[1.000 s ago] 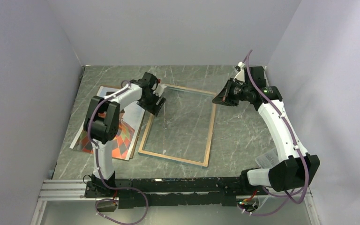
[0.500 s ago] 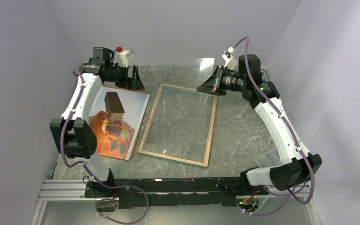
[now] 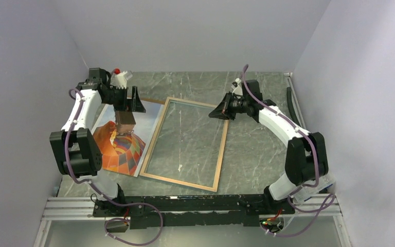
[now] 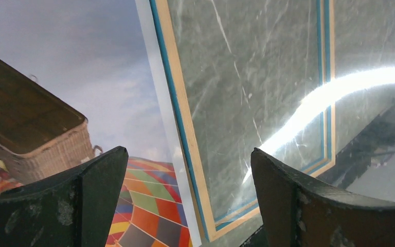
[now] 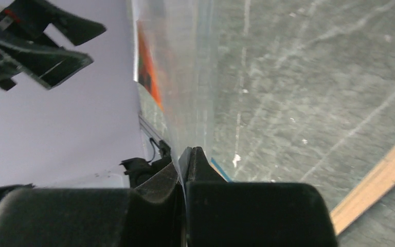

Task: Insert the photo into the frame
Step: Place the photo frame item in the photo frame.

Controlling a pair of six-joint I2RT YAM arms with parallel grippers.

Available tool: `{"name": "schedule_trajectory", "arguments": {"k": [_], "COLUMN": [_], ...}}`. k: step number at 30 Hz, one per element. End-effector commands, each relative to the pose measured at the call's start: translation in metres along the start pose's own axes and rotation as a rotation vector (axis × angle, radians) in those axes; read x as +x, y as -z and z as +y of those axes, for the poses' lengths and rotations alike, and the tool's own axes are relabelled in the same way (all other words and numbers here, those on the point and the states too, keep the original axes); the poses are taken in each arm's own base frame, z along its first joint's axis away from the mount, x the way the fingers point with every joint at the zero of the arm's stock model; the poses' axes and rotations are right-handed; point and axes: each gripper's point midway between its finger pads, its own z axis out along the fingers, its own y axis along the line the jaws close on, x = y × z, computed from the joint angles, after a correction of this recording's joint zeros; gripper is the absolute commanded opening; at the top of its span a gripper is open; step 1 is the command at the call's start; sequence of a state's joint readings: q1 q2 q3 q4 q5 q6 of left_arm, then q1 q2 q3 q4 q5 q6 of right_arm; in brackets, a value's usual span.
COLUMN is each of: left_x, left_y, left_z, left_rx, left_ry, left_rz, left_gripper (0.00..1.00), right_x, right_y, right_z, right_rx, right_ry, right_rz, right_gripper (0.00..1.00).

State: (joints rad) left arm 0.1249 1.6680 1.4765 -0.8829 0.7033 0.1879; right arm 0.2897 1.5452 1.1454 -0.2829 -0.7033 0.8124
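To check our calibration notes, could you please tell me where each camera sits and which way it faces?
Top external: above and behind the bases, looking down at table, photo, frame; both arms, left gripper, right gripper show.
Left wrist: on that arm, facing down over photo and frame edge; its open fingers show.
Right wrist: on that arm, facing along the clear sheet its shut fingers pinch.
Shared: all three see the frame.

Grey-green marbled table (image 3: 257,149), veined with white. Flat on it, directly beneath the left gripper (image 3: 133,105) and its wide-spread jaws: a balloon photo (image 3: 123,149), brown basket end nearest those jaws, orange canopy farther off. Just beside the photo, on the side toward the right gripper (image 3: 215,113): a thin-rimmed frame (image 3: 154,136), pale wood face up, one far corner close by those pinched jaws.
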Motion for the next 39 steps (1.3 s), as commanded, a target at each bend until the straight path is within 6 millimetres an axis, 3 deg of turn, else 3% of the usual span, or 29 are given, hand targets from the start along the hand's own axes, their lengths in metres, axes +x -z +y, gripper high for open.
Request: {"name": "schedule_trajectory", "arguments": {"k": [1,6,12,13,24,31,39], "left_x": [0.024,0.059,0.09,0.093,0.103,0.115,0.114], "left_y": [-0.02,-0.045,-0.059,-0.06,-0.064,-0.07,-0.072], "left_z": [0.005,0.014,0.017,0.017,0.017,0.019,0.015], "left_rx": [0.025,0.032,0.063,0.063,0.057,0.059,0.053], "left_ry": [-0.044,-0.064,-0.055,-0.054,-0.06,-0.054,-0.065], "left_rz": [0.061,0.163,0.243,0.246,0.263,0.294,0.297], "left_gripper": [0.95,0.87,0.76,0.74,0.64,0.58,0.55], "right_x": [-0.011,-0.013,-0.004,0.001,0.051,0.079,0.1], "right_y": [-0.007,-0.01,-0.005,-0.004,0.002,0.001,0.018], "right_z": [0.0,-0.018,-0.025,-0.027,-0.048,-0.068,-0.075], "right_rx": [-0.026,-0.009,-0.026,-0.027,0.055,0.097,0.182], "right_ry": [0.039,0.0,-0.058,-0.066,-0.122,-0.198,-0.228], "right_rz": [-0.038,-0.035,-0.06,-0.058,-0.043,-0.039,-0.069], "right_gripper": [0.0,0.03,0.55,0.58,0.73,0.75,0.76]}}
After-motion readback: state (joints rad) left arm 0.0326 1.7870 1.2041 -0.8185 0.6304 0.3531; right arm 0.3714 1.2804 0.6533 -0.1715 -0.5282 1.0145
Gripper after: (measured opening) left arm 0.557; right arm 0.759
